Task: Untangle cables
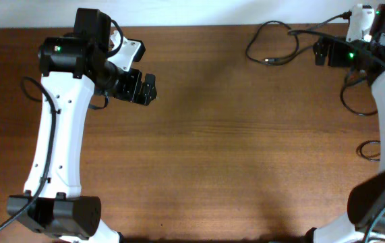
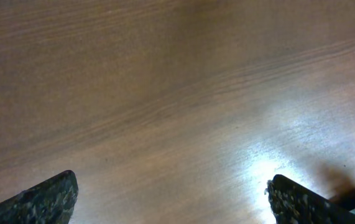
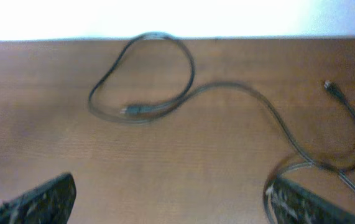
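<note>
the cables (image 3: 146,111) lie at the upper right of the overhead frame, close to the far edge of the surface (image 1: 232,148), a brown wood top with fine grain and a soft sheen. they are thin, black, round cords. in the right wrist view one cord curls into a loose oval loop near the top of the frame, and its small plug (image 3: 127,111) rests along the loop's lower side. from there the strand snakes toward the lower right, where it meets other strands. a second plug (image 3: 328,84) sits at the right edge on a gently curved length. the right hand (image 3: 168,186) hovers just short of the loop, its dark speckled fingers (image 3: 40,199) wide apart at the bottom corners with nothing between them. a strand passes by the lower right finger, but i cannot tell whether it touches. the left hand (image 2: 171,186) is at the upper left of the overhead frame, well apart from the cables. its rough, mottled fingers (image 2: 43,198) are spread apart over bare wood, holding nothing.
</note>
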You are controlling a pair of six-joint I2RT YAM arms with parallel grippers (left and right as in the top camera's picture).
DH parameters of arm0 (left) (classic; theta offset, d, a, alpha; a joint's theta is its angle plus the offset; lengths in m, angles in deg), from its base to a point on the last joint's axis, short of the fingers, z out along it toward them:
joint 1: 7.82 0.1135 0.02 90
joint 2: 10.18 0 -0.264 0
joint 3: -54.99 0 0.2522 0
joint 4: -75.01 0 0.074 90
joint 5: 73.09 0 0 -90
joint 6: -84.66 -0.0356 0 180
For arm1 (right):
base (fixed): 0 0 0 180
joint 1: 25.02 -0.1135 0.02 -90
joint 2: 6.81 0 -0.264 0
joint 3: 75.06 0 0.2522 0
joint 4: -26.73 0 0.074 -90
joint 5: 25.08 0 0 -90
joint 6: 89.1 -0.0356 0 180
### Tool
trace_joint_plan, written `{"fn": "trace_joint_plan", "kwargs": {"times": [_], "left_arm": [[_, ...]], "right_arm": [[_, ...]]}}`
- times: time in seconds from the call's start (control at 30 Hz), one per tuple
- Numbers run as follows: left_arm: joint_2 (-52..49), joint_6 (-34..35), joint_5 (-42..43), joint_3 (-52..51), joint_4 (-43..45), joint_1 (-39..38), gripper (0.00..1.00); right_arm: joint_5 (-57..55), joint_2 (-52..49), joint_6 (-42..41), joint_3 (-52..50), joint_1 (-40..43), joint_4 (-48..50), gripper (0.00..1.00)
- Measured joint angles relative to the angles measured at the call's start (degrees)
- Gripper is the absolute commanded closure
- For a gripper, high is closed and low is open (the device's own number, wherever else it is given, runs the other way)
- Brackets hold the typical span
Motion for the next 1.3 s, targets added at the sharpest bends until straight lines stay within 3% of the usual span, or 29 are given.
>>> {"fn": "trace_joint_plan", "kwargs": {"times": [0.17, 0.33, 0.57, 0.83, 1.3], "left_arm": [[0.0, -0.02, 0.02, -0.02, -0.04, 0.0, 0.01], [0.0, 0.0, 0.0, -0.02, -0.02, 0.0, 0.01], [0.0, 0.0, 0.0, -0.02, -0.02, 0.0, 0.01], [0.0, 0.0, 0.0, -0.02, -0.02, 0.0, 0.01], [0.0, 0.0, 0.0, -0.02, -0.02, 0.0, 0.01]], "right_arm": [[9.16, 3.65, -0.26, 0.35, -2.14, -19.54, 0.01], [10.97, 3.69, -0.76, -0.9, -6.8, -29.09, 0.01], [7.69, 4.04, -3.06, -15.5, -17.79, -23.1, 0.01], [7.52, 4.04, -5.88, -18.12, -28.46, -21.86, 0.01], [7.52, 4.04, -5.97, -18.12, -29.31, -21.84, 0.01]]}}
